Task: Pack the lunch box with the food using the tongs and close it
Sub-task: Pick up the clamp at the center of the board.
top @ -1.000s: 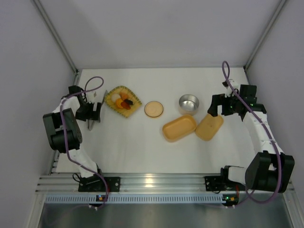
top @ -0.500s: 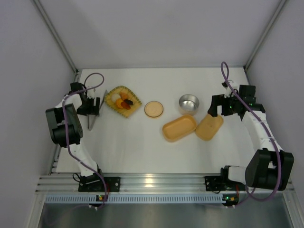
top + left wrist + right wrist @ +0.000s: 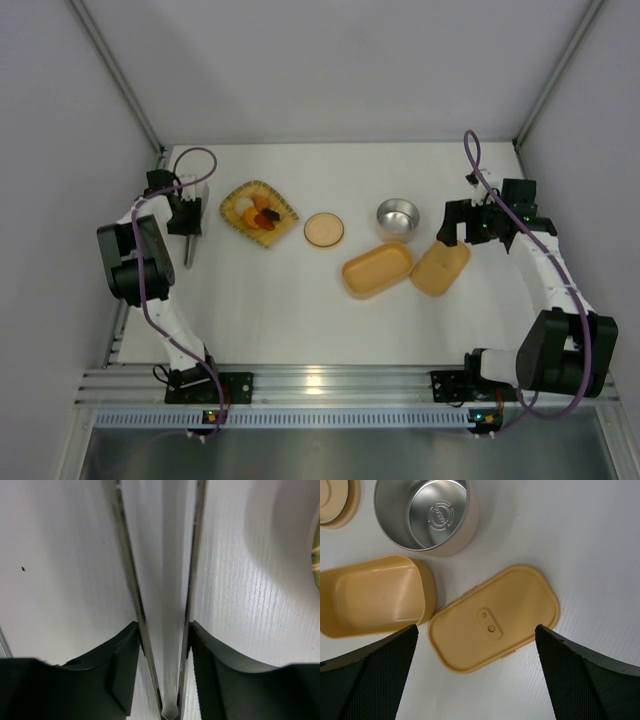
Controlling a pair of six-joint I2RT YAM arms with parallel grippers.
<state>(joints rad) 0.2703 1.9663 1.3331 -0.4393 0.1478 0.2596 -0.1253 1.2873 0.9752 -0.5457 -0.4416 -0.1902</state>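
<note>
Your left tool (image 3: 162, 630) pinching one pair of tongs (image 3: 192, 555), your right tool (image 3: 475, 629) spread over one lid (image 3: 520, 595), one lunch box (image 3: 375, 597), one bowl (image 3: 427, 512), one round beige dish (image 3: 262, 216)

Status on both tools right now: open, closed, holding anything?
Left tool: closed on the tongs.
Right tool: open, holding nothing, above the lid.

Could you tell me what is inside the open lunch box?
Nothing: the lunch box floor is bare. Its left end runs out of the wrist view, but overhead it looks empty too.
</note>
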